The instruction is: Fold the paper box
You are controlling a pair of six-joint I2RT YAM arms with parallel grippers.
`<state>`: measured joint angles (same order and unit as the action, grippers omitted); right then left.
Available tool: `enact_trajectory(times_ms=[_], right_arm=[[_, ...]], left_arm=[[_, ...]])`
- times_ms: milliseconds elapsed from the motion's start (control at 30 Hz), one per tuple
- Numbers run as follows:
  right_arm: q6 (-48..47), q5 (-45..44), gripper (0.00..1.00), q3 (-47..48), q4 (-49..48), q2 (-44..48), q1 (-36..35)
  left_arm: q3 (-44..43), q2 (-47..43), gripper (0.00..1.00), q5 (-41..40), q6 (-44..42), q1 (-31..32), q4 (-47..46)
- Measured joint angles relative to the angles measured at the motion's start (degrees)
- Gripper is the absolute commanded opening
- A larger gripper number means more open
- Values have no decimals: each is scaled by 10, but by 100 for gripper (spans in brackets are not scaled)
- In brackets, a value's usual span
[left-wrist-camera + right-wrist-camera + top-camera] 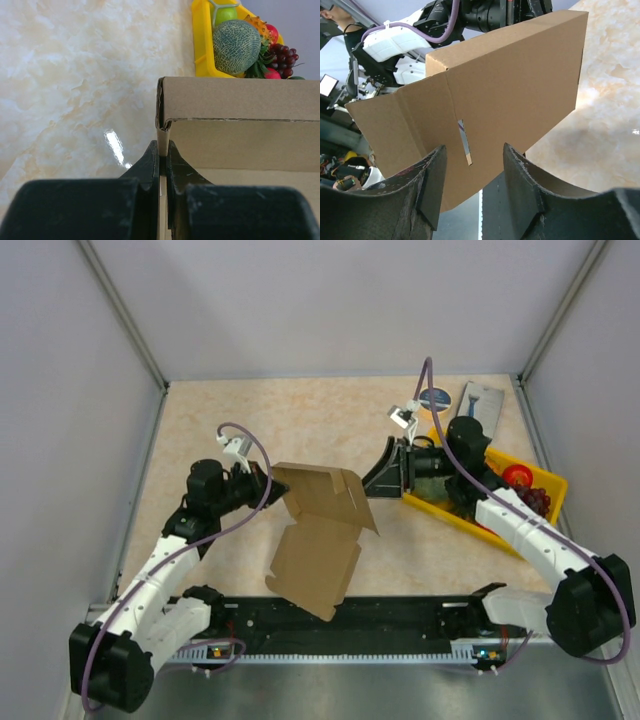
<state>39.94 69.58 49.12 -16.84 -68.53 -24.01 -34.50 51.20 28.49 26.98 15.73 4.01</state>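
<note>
The paper box is a brown cardboard sheet, partly folded, in the middle of the table with its upper panel raised. My left gripper is shut on the left edge of that panel. In the left wrist view its fingers pinch a thin cardboard wall of the paper box. My right gripper stands open just right of the raised panel. In the right wrist view the right gripper faces the paper box, whose flap with a narrow slit lies just beyond its spread fingertips.
A yellow tray holding toy fruit sits at the right, under my right arm; it also shows as the yellow tray in the left wrist view. A small blue-and-white box and a dark round item lie at the back right. Walls enclose three sides.
</note>
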Motion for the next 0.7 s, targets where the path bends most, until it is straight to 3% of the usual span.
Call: enact_trajectory(times_ms=[67, 333, 700], right_arm=[[-7, -16, 56, 0, 10, 7, -14], [-91, -98, 58, 1, 103, 35, -73], [-130, -127, 64, 0, 118, 52, -101]], left_arm=[[0, 1, 0, 3, -1, 0, -3], [0, 5, 0, 2, -3, 0, -5], [0, 7, 0, -9, -12, 0, -30]])
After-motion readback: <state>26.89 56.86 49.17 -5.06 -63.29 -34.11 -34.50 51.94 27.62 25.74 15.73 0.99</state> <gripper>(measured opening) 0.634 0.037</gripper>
